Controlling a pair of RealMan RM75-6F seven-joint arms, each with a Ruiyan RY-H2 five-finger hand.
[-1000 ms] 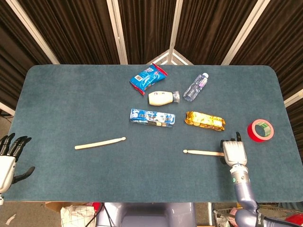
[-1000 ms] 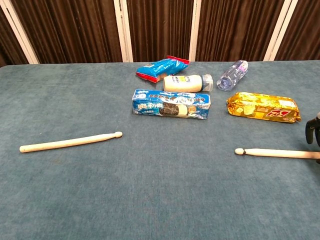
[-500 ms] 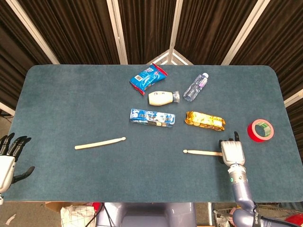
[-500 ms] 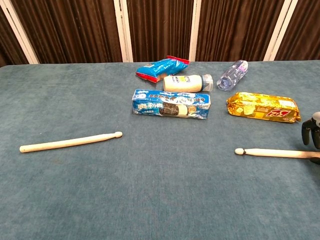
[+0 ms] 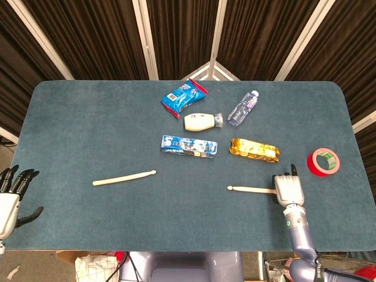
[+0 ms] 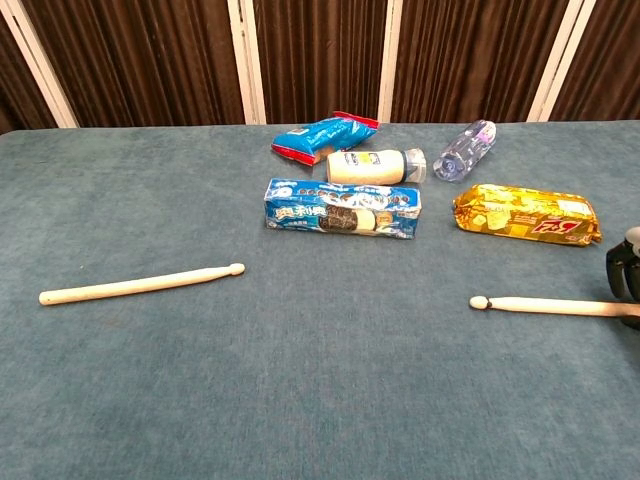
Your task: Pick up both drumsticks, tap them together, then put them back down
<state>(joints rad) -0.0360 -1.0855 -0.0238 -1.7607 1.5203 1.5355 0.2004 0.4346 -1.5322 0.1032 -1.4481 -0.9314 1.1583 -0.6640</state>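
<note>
Matt teal felt-like cloth covers the table (image 5: 88,129); two drumsticks (image 5: 124,177) (image 5: 251,189) — pale smooth wood; gold snack packet (image 6: 527,214) — glossy foil.

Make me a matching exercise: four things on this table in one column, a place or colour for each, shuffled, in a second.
1. red tape roll
2. clear bottle
3. left drumstick
4. gold packet

A. lies alone on the left half of the table
B. beside the white bottle, far side
C. near the right edge
D. just beyond the right drumstick

Pairs: 1-C, 2-B, 3-A, 4-D
</note>
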